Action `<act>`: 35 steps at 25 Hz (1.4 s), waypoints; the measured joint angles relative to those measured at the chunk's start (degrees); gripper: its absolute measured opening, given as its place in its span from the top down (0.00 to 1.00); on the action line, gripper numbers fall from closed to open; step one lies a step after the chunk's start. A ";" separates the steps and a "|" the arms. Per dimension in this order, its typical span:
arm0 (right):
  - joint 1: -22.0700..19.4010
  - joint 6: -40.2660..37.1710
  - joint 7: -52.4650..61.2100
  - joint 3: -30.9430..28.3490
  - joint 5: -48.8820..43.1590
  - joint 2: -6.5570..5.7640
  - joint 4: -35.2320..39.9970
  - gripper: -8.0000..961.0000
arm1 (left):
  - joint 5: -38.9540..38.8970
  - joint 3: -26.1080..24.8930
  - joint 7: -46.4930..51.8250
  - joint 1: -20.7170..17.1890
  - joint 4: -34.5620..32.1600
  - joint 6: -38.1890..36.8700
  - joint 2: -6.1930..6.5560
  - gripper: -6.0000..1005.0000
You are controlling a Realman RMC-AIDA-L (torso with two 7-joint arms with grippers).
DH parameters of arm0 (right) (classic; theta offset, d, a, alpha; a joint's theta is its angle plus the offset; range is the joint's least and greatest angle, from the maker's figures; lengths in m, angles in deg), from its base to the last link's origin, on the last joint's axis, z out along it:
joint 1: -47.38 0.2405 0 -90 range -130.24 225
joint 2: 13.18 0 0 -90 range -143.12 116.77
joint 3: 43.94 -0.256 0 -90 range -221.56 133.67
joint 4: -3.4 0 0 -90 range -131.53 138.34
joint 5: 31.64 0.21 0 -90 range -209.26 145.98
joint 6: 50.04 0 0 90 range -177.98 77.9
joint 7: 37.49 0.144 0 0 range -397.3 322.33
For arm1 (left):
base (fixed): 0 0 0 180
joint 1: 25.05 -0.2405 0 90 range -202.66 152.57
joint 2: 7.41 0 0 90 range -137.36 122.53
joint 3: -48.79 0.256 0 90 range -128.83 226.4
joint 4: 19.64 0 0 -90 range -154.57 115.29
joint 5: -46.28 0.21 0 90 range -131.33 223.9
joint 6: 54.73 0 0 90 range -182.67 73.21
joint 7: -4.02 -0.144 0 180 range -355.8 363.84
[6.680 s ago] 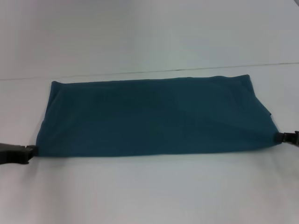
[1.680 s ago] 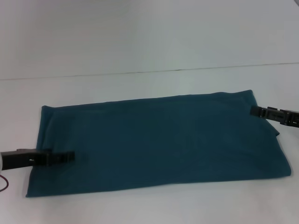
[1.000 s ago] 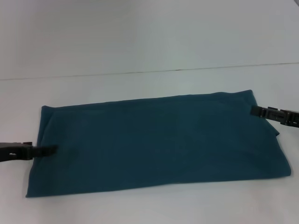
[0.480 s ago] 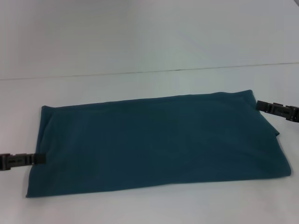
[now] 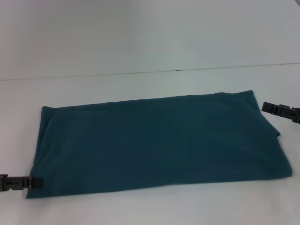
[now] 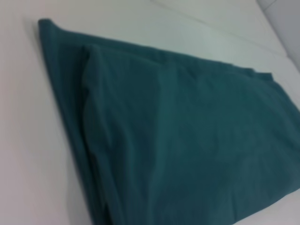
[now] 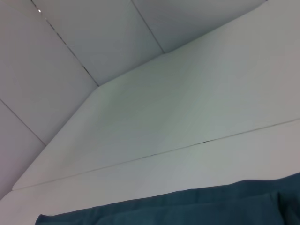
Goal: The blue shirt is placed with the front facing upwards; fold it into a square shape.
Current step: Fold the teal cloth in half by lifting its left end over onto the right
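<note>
**Half-folded, and the right arm backing off**

Only the right gripper had drawn away from the blue shirt (image 5: 157, 143) since a moment before: the left gripper (image 5: 33, 182), which had been lying on the cloth near its left edge, sat at the shirt's near left corner, and the right gripper (image 5: 269, 107), earlier touching the far right corner, hung just beside that corner and clear of it. Neither had hold of anything that I could see. Whether their fingers were parted or closed I could not tell; only dark stubs showed at the edges of the head view.

The shirt lay flat on the white table (image 5: 150, 33) as a long, plain teal band, no print showing, with layered edges visible at its left end in the left wrist view. By my judgement the lengthwise folds were done, since the sleeves were tucked out of sight. What remained, as far as I could judge, was bringing one end over the other to shorten the band into a square.
</note>
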 joint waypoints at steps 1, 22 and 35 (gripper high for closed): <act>-0.09 -0.11 -0.03 -0.07 0.00 -0.01 0.01 0.05 | 1.07 0.05 0.49 0.37 0.34 0.11 0.17 0.10; -0.92 -1.24 -0.10 -0.16 1.62 -0.28 0.26 0.05 | 8.14 2.70 8.79 3.93 6.04 3.66 1.07 0.10; -1.34 -2.08 -0.15 -1.46 1.61 -0.57 0.27 0.05 | 9.29 5.72 11.17 4.83 7.48 5.00 1.26 0.10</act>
